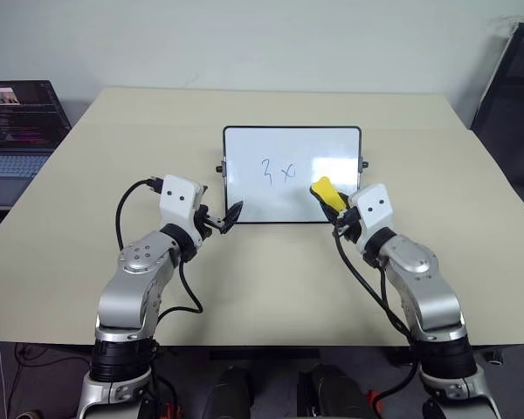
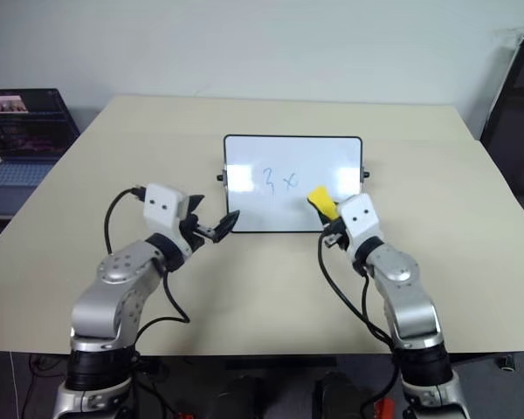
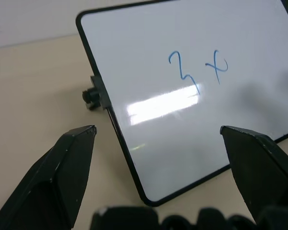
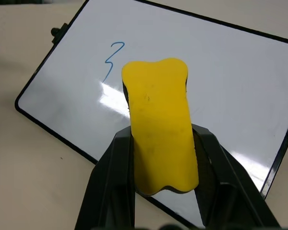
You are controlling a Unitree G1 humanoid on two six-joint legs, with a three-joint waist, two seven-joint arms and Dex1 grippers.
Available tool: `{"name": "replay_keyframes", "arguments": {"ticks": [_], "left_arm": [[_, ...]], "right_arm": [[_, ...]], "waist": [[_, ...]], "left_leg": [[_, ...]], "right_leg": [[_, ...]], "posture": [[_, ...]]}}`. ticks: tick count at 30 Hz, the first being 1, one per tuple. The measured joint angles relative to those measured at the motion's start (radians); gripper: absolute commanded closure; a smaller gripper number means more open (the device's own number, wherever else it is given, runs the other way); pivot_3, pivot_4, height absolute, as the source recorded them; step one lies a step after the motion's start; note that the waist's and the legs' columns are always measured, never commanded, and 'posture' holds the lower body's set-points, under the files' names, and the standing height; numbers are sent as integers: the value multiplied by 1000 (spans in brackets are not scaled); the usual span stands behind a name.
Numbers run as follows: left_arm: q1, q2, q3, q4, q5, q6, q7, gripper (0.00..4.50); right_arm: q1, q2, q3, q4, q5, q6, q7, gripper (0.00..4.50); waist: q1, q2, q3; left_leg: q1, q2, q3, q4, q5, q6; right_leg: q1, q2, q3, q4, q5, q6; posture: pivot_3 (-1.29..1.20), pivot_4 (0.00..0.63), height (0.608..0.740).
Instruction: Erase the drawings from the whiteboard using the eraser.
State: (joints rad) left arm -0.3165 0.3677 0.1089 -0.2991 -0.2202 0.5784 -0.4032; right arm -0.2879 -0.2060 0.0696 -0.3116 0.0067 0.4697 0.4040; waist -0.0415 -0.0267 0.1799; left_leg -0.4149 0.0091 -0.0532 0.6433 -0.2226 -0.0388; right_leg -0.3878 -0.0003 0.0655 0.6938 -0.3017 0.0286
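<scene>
1. The right gripper [image 4: 163, 158] pinches one yellow eraser [image 4: 159, 124] between its fingers, the eraser's long axis running along them toward the whiteboard [image 1: 244, 148].
2. The left gripper [image 3: 158, 136] is spread wide, holding nothing, at the whiteboard's near left corner.
3. Two blue drawings [image 3: 197, 72] read roughly "3 x".
4. One whiteboard lies mid-table [image 1: 113, 122], long side across.

The whiteboard [image 1: 271, 148] is plain white inside a thin black frame, with small black knobs at its sides, and the drawings [image 3: 197, 72] on it are thin blue strokes. The eraser [image 4: 161, 124] is bright yellow with a dark underside, clamped between black fingers [image 4: 113, 187]. The table [image 1: 271, 279] is a plain pale beige with no pattern.
</scene>
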Motion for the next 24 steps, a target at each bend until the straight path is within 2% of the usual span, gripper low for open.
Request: {"name": "replay_keyframes", "arguments": {"ticks": [6,13,24], "left_arm": [[-11,5,-6,34,2,-16,0,0],[-101,49,-82,88,37,7,-15,0],[-172,102,-144,173,65,42,-71,0]], "right_arm": [[2,-41,21,21,-11,0,-10,3308],[-317,-88,136,220,-118,-13,2,3308],[-561,-99,306,535,-257,-75,79,3308]], "waist": [[-1,0,0],[-7,0,0],[-6,0,0]], "left_leg": [[0,0,1,0,0,0],[2,1,1,0,0,0],[-1,0,1,-1,0,0]], "right_leg": [[0,1,-1,0,0,0],[0,2,-2,2,0,0],[-1,1,-3,-1,0,0]], "posture": [[0,150,740],[0,150,740],[0,150,740]]}}
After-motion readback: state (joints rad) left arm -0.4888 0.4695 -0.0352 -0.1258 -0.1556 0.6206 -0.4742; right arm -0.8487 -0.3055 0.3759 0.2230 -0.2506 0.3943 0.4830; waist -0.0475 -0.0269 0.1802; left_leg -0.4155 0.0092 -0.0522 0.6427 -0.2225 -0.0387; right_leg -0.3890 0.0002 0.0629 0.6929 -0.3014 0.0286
